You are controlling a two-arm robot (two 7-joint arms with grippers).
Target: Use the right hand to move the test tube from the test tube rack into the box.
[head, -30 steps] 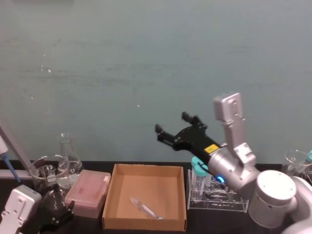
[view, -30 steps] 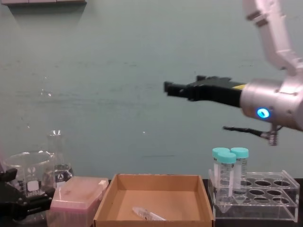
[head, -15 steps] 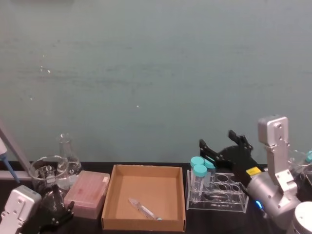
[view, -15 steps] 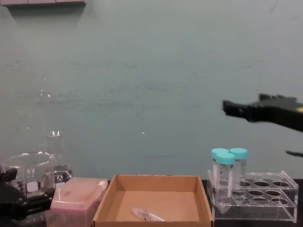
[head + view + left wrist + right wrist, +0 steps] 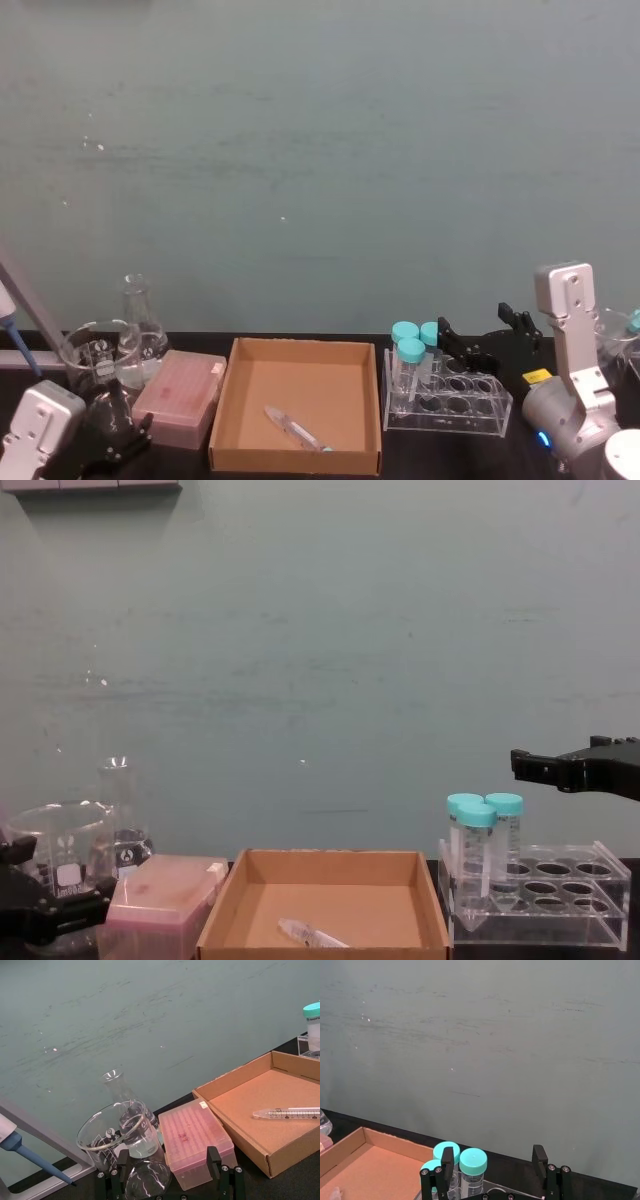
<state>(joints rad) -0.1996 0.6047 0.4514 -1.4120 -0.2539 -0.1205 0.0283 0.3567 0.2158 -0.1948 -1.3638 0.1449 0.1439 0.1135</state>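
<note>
Test tube in the box, right tool empty

The test tube [image 5: 295, 429] lies flat on the floor of the box [image 5: 226, 400], so the move looks done. The right tool [image 5: 490, 338] hangs above the test tube rack [image 5: 448, 402], jaws spread, gripping nothing; the left tool [image 5: 170, 1177] sits parked by the pink box [image 5: 182, 397].

Teal wall [image 5: 320, 150] behind, faint scuffs + streaks; black tabletop [image 5: 295, 1180] below; even light.
</note>
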